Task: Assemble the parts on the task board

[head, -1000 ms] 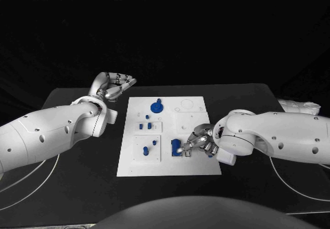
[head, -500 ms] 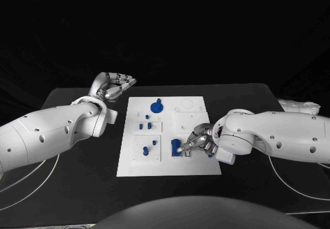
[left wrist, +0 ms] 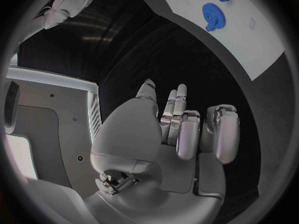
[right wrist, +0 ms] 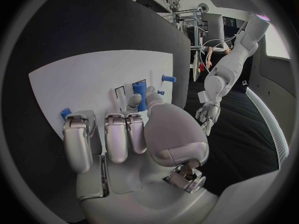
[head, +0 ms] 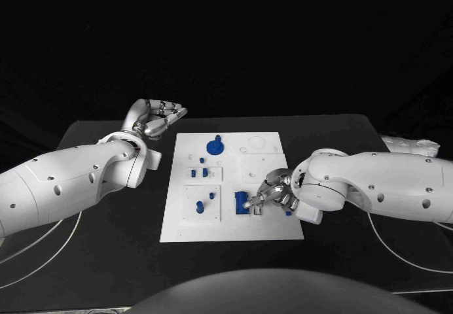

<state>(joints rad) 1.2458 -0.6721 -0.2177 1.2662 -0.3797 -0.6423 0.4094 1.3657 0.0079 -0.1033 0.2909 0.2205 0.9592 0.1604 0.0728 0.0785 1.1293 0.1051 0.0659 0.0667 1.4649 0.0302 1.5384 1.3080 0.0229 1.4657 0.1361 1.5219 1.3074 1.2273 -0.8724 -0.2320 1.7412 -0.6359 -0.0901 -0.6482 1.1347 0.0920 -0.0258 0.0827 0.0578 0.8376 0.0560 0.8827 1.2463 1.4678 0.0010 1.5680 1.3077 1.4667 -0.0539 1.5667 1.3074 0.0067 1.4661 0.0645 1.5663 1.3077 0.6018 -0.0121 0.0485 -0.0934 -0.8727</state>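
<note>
From the head view, one white task board [head: 232, 229] lay mid-table with about nine blue parts [head: 215, 145] on it. The right hand [head: 269, 195] rested curled on a blue block [head: 241, 199]; whether it gripped it I could not tell. In the left wrist view, the left hand [left wrist: 181, 129] hung curled over bare table beside the board, holding nothing. In the right wrist view, fingers [right wrist: 116, 134] lay across the board by an upright blue part.

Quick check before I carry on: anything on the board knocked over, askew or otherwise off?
Nothing stands out. The task board lies flat and square on the table, and the blue gear and smaller blue parts sit on it in their places. The right hand works at a blue part; the left hand is off the board.
</note>
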